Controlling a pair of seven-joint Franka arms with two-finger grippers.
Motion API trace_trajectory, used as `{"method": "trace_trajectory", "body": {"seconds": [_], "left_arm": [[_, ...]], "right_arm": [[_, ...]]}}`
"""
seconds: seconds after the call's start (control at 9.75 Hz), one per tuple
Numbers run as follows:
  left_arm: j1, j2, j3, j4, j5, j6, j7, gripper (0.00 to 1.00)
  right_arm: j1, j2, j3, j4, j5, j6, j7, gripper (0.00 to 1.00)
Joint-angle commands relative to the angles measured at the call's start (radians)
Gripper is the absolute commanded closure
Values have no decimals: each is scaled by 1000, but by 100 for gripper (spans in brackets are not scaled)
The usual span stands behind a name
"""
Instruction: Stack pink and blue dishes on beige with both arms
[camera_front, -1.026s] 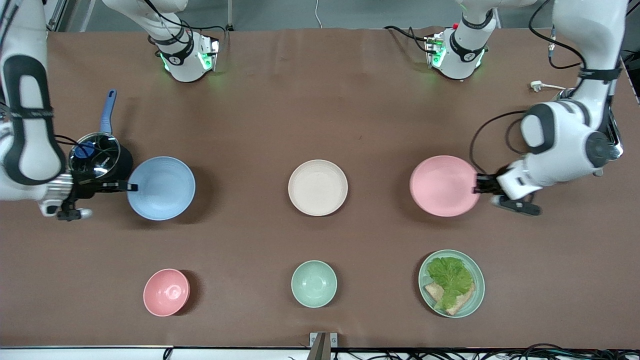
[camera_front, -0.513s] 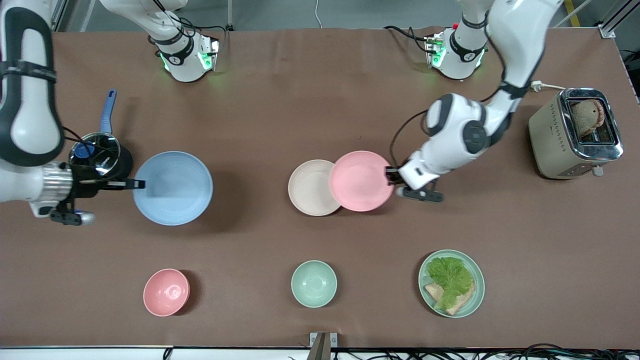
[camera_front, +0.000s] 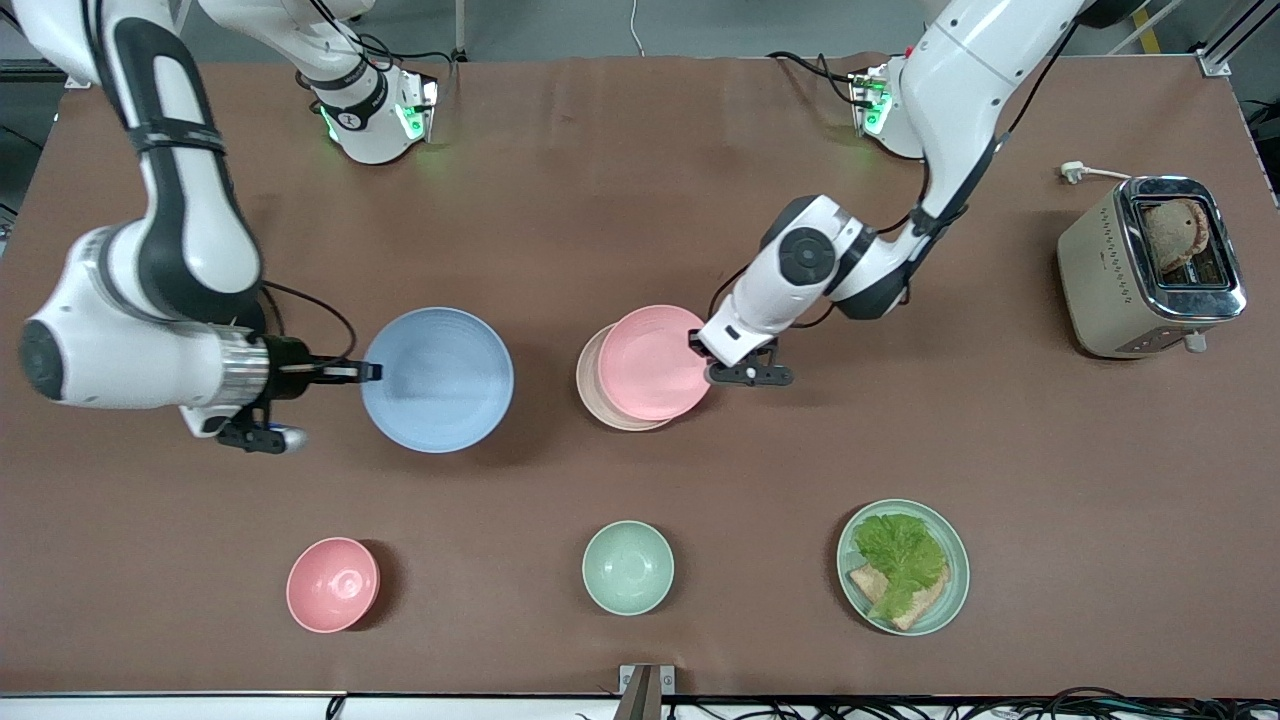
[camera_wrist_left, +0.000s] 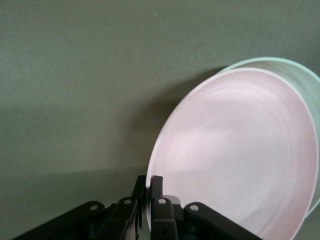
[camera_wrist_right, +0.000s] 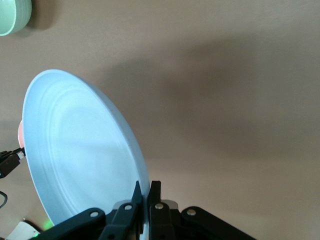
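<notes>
Front view, left end effector clamping pale pink plate over beige plate, right end effector clamping pale blue plate aloft

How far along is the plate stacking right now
Nothing is finished yet. The left gripper holds the pink plate by its rim over the beige plate, off-center and not yet released. The right gripper grips the blue plate, which is up over bare table toward the right arm's end. Left: release pink, then add blue on top.
</notes>
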Motion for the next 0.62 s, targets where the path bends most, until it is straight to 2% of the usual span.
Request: {"method": "trace_trajectory", "body": {"seconds": [0.0,0.1,0.31,0.41,0.51], "left_arm": [[6,60,0,78,65,3,-55,31],[8,47,1,80,69,-13,-52,0],[27,-35,1,74,68,-113,-60,0],[32,-111,12,71,66,-191,-60,0],[38,-197,53,71,66,-328,-48,0]], "right_arm": [[-9,-53,78,-110,-18,101,62,99],[-9,-55,105,-138,-15,139,75,99],[-10,-53,205,-188,-13,242,182,99],[-9,-50,260,-205,-10,294,233,99],[-9,-44,317,-211,-10,342,278,99]]}}
